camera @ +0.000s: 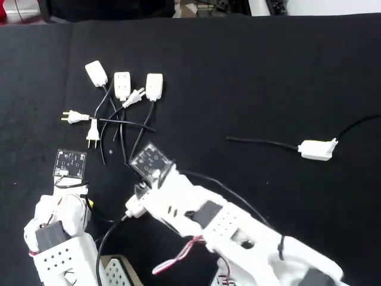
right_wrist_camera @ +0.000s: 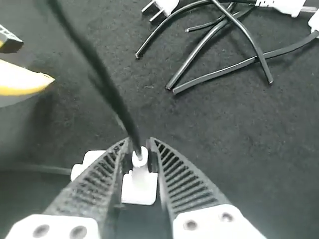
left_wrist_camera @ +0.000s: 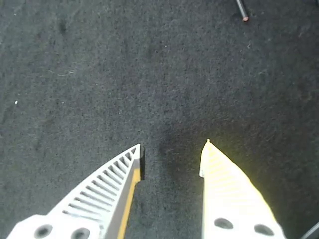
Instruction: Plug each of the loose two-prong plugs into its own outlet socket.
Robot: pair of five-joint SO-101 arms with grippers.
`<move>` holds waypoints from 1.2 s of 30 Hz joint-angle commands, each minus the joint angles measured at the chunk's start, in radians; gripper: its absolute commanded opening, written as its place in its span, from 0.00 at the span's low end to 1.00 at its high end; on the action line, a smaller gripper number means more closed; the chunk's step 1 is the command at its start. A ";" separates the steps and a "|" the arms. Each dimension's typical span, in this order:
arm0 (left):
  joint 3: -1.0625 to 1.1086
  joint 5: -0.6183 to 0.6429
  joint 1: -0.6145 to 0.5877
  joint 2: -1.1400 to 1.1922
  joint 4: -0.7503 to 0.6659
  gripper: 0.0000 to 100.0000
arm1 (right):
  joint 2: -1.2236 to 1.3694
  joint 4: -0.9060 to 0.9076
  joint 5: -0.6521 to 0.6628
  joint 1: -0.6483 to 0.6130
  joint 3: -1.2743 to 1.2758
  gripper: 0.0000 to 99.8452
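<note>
- Right arm [camera: 202, 217]: comes in from the lower right of the high view and stretches diagonally to centre-left, wrist low over the counter [camera: 250, 77].
- Right gripper [right_wrist_camera: 138, 144]: jaws narrow, clamped on a white connector body [right_wrist_camera: 139, 186]. Its black cable [right_wrist_camera: 94, 74] exits between the fingertips. Can't tell whether it's a plug or a socket.
- Left arm [camera: 56, 232]: lower left of the high view, wrist pointing up-frame.
- Left gripper [left_wrist_camera: 174, 144]: jaws parted with a clear gap, holding nothing, bare counter under them. A cut cable end [left_wrist_camera: 242, 12] lies well ahead of the tips.
- Outlet sockets sit in a row at the upper left of the high view: left socket [camera: 96, 72], middle socket [camera: 122, 85], right socket [camera: 154, 86]. All are well apart from both sets of jaws.
- Loose plugs lie below that row:
  - first plug [camera: 74, 117], prongs pointing left
  - second plug [camera: 92, 134], prongs pointing down-frame
  - third plug [camera: 136, 96], just beside the middle socket, between it and the right one
- Their cables cross in a tangle [camera: 122, 122] between the sockets and the right arm's wrist.
- A joined plug-and-socket pair [camera: 315, 149] sits on the right side of the high view, far from both arms.
</note>
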 commanded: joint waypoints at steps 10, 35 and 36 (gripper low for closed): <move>-0.002 -0.006 0.012 -0.006 -0.020 0.20 | -0.171 0.387 0.115 0.206 -0.120 0.01; -0.002 -0.005 0.013 -0.006 -0.017 0.20 | -0.802 0.508 0.623 1.297 0.113 0.01; -0.002 -0.005 0.013 -0.006 -0.017 0.20 | -0.812 0.485 0.635 1.333 0.130 0.01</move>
